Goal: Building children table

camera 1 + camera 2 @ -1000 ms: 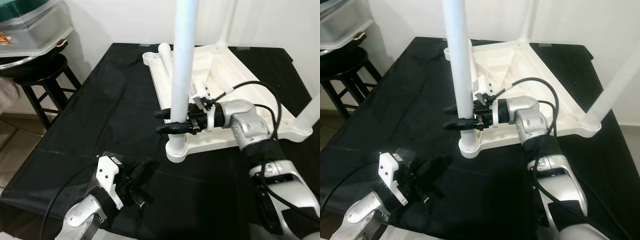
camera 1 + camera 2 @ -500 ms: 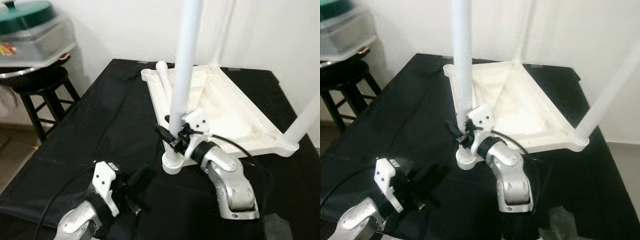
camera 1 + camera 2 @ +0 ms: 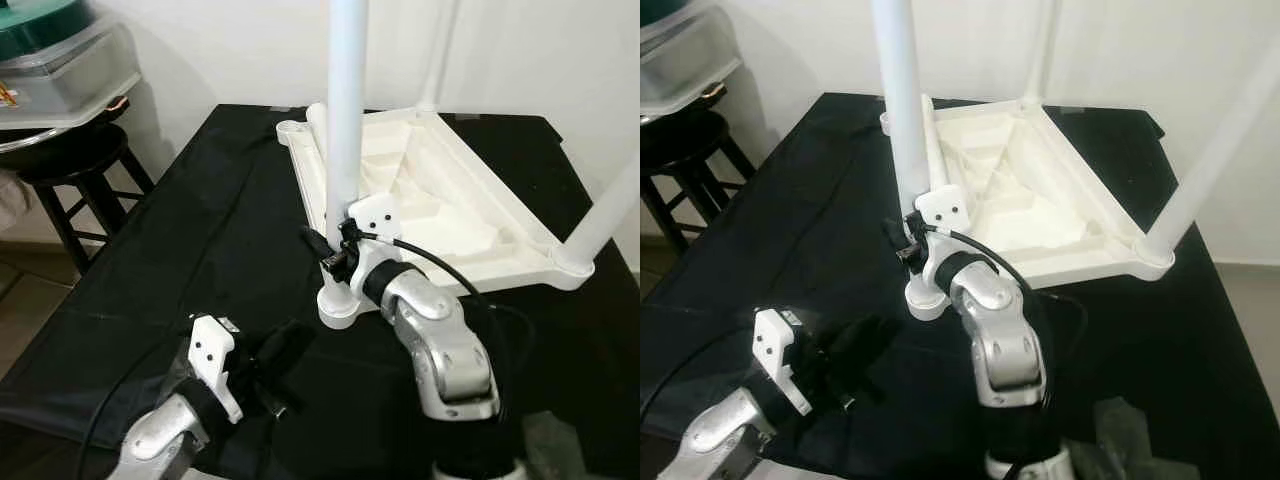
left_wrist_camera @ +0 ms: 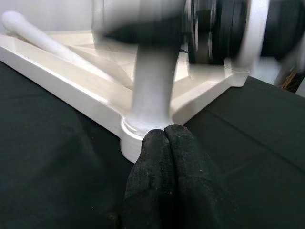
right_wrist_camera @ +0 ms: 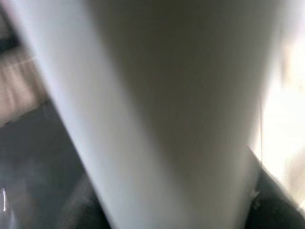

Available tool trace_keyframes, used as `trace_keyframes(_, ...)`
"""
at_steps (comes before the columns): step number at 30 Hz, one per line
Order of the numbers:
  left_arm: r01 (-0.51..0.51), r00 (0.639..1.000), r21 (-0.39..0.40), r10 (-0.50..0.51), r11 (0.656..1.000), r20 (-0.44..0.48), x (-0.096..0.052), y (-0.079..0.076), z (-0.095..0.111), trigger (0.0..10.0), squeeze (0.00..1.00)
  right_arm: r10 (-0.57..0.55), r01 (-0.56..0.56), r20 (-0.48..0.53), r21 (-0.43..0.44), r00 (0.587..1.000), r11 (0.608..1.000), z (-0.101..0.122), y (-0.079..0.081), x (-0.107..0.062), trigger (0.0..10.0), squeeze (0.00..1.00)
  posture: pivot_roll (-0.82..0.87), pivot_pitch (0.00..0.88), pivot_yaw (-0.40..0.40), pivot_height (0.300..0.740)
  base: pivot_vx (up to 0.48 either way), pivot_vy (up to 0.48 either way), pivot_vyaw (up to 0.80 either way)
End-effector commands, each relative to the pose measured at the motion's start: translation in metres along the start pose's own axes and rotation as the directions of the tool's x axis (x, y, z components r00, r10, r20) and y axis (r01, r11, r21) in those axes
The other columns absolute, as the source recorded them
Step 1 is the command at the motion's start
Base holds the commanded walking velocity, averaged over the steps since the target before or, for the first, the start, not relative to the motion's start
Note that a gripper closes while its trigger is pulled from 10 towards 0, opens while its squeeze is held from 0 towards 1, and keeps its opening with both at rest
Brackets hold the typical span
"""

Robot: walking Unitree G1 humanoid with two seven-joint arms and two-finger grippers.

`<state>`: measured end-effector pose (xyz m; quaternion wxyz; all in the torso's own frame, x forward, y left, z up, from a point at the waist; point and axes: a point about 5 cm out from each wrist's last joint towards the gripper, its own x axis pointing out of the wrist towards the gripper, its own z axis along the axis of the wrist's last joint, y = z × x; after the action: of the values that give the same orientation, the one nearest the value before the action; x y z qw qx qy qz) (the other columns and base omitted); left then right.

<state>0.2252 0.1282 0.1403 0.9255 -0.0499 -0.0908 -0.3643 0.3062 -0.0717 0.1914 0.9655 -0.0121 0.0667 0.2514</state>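
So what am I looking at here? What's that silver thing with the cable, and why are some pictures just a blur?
It is a humanoid robot putting together a small white children's table. Two pictures come from the camera eyes in its head, looking down at a black-covered surface. The tabletop lies there upside down, with white legs standing up from its corners and one more leg lying loose in it. The silver thing is the robot's right arm; its right pincer is at the bottom of the near leg, though its fingers are too hidden to judge the grip. The blurry white picture is from that arm's wrist camera, pressed close against the leg. The other close picture is from the left wrist: the left pincer, fingers shut, is held above the cloth. A black stool stands beside.
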Motion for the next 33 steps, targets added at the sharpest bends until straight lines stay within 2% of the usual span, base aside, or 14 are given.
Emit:
trace_keyframes(1, 0.002, 1.0, 0.004, -0.002, 1.0, -0.018, -0.001, 0.001, -0.002, 10.0, 0.0, 0.048, -0.045, -0.082, 0.033, 0.995, 0.998, -0.013, 0.007, 0.001, 10.0, 1.0, 0.03, 0.2, 0.025, 0.74, 0.0, 0.0, 0.0)
trace_keyframes(4, 0.003, 1.0, 0.003, -0.003, 1.0, -0.018, -0.001, 0.001, -0.002, 10.0, 0.0, 0.145, -0.145, -0.025, 0.016, 0.989, 0.989, -0.002, 0.007, 0.001, 10.0, 1.0, 0.03, 0.2, 0.028, 0.74, 0.0, 0.0, 0.0)
trace_keyframes(5, 0.003, 1.0, 0.002, -0.003, 1.0, -0.015, 0.0, 0.0, -0.002, 10.0, 0.0, 0.377, -0.37, 0.071, -0.093, 0.924, 0.924, 0.024, -0.003, -0.002, 10.0, 1.0, 0.03, 0.199, 0.027, 0.74, 0.0, 0.0, 0.0)
trace_keyframes(8, 0.003, 1.0, 0.002, -0.003, 1.0, -0.015, 0.0, 0.0, -0.002, 10.0, 0.0, 0.43, -0.418, 0.087, -0.126, 0.898, 0.899, 0.031, -0.006, -0.004, 10.0, 1.0, 0.03, 0.199, 0.027, 0.74, 0.0, 0.0, 0.0)
trace_keyframes(10, 0.001, 1.0, 0.001, -0.001, 1.0, -0.011, 0.001, -0.001, -0.002, 10.0, 0.0, 0.595, -0.561, 0.027, -0.305, 0.803, 0.77, 0.046, -0.029, -0.009, 10.0, 1.0, 0.03, 0.201, 0.023, 0.74, 0.0, 0.0, 0.0)
trace_keyframes(14, 0.001, 1.0, 0.0, -0.001, 1.0, -0.011, 0.001, -0.001, -0.002, 10.0, 0.0, 0.632, -0.598, -0.005, -0.331, 0.775, 0.73, 0.049, -0.036, -0.01, 10.0, 1.0, 0.03, 0.201, 0.023, 0.74, 0.0, 0.0, 0.0)
trace_keyframes(15, 0.001, 1.0, 0.0, -0.001, 1.0, -0.011, 0.001, -0.001, -0.002, 10.0, 0.0, 0.666, -0.632, -0.02, -0.338, 0.745, 0.697, 0.055, -0.041, -0.008, 10.0, 0.0, 0.04, 0.207, 0.025, 0.74, 0.0, 0.0, 0.0)
trace_keyframes(20, 0.001, 1.0, 0.001, -0.001, 1.0, -0.012, 0.0, -0.002, -0.001, 10.0, 0.0, 0.705, -0.671, -0.054, -0.364, 0.708, 0.646, 0.068, -0.05, -0.001, 10.0, 0.0, 0.05, 0.212, 0.025, 0.74, 0.0, 0.0, 0.0)
trace_keyframes(22, 0.0, 1.0, 0.003, 0.0, 1.0, -0.016, -0.003, -0.003, 0.0, 10.0, 0.0, 0.795, -0.761, -0.078, -0.358, 0.601, 0.54, 0.089, -0.057, 0.004, 10.0, 0.0, 0.07, 0.224, 0.028, 0.74, 0.0, 0.0, 0.0)
trace_keyframes(28, -0.001, 1.0, 0.004, 0.001, 1.0, -0.019, -0.004, -0.004, 0.001, 10.0, 0.0, 0.829, -0.803, -0.116, -0.352, 0.547, 0.481, 0.096, -0.064, 0.009, 10.0, 0.0, 0.08, 0.229, 0.031, 0.74, 0.0, 0.0, 0.0)
trace_keyframes(29, -0.001, 1.0, 0.004, 0.001, 1.0, -0.019, -0.004, -0.004, 0.001, 10.0, 0.0, 0.835, -0.81, -0.12, -0.352, 0.537, 0.47, 0.096, -0.064, 0.01, 4.1, 0.0, 0.08, 0.233, 0.033, 0.74, 0.0, 0.0, 0.0)
trace_keyframes(31, 0.0, 1.0, 0.004, 0.001, 1.0, -0.021, -0.005, -0.004, 0.001, 10.0, 0.0, 0.836, -0.813, -0.131, -0.351, 0.533, 0.464, 0.097, -0.065, 0.011, 4.1, 0.0, 0.08, 0.234, 0.032, 0.74, 0.0, 0.0, 0.0)
trace_keyframes(32, 0.0, 1.0, 0.004, 0.0, 1.0, -0.023, -0.005, -0.005, 0.001, 10.0, 0.0, 0.84, -0.827, -0.157, -0.341, 0.519, 0.448, 0.094, -0.067, 0.013, 0.0, 0.0, 0.08, 0.238, 0.034, 0.74, 0.0, 0.0, 0.0)
trace_keyframes(33, 0.0, 1.0, 0.004, 0.0, 1.0, -0.023, -0.005, -0.005, 0.001, 10.0, 0.0, 0.84, -0.827, -0.157, -0.341, 0.519, 0.448, 0.094, -0.067, 0.013, 0.0, 0.0, 0.08, 0.238, 0.034, 0.74, 0.0, 0.0, 0.0)
